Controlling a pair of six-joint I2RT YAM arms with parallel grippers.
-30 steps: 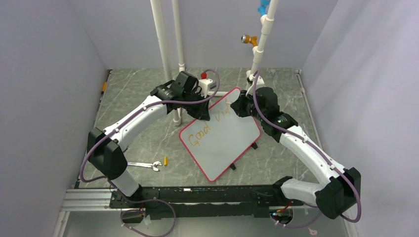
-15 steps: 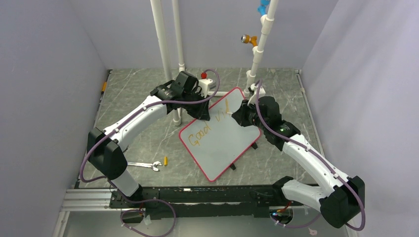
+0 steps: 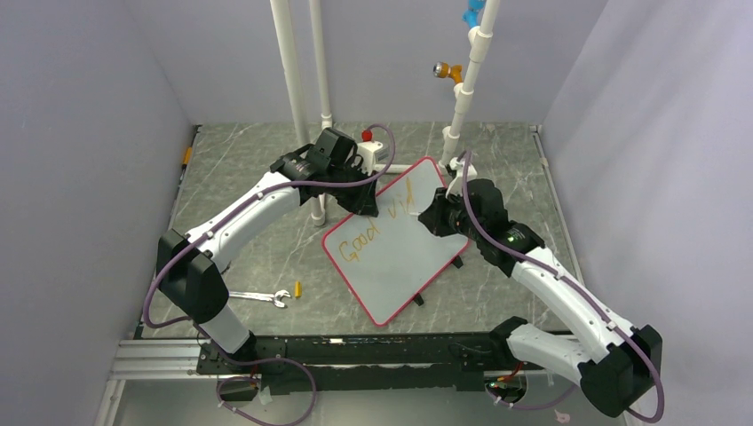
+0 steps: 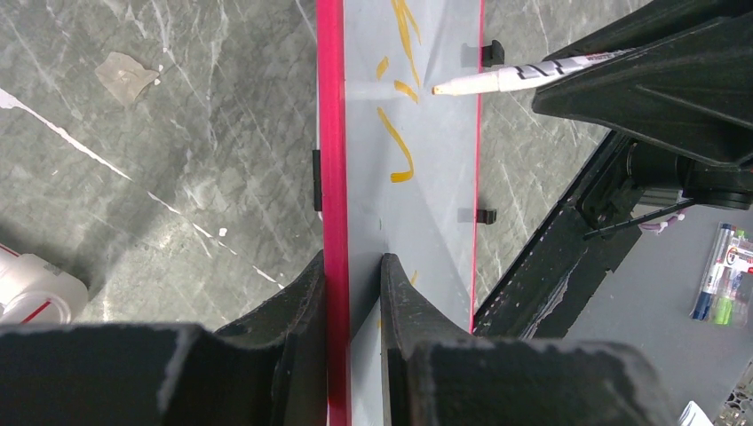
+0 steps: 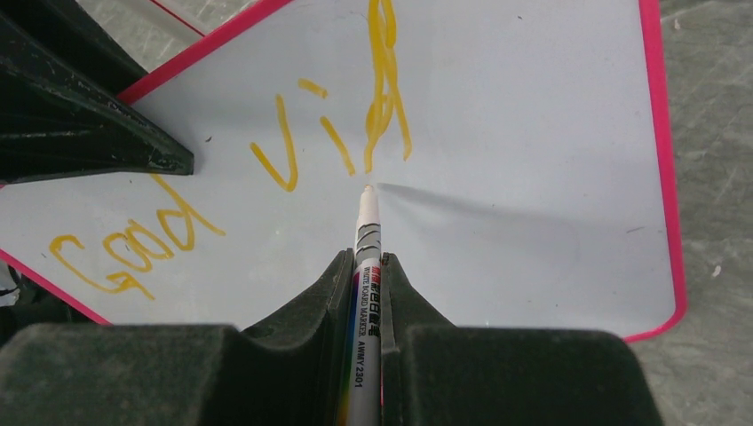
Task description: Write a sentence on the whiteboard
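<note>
My left gripper [image 4: 351, 262] pinches the far-left rim of the whiteboard [image 3: 400, 257], which lies askew in the middle of the table [image 3: 240, 177]. Bare stone stays open toward the left and right edges. My right gripper [image 5: 366, 259] is clamped on a marker [image 5: 367, 217]. Its tip is on or just off the board, under the sentence [image 5: 284, 142]: "Good Vi", then strokes I cannot read.
</note>
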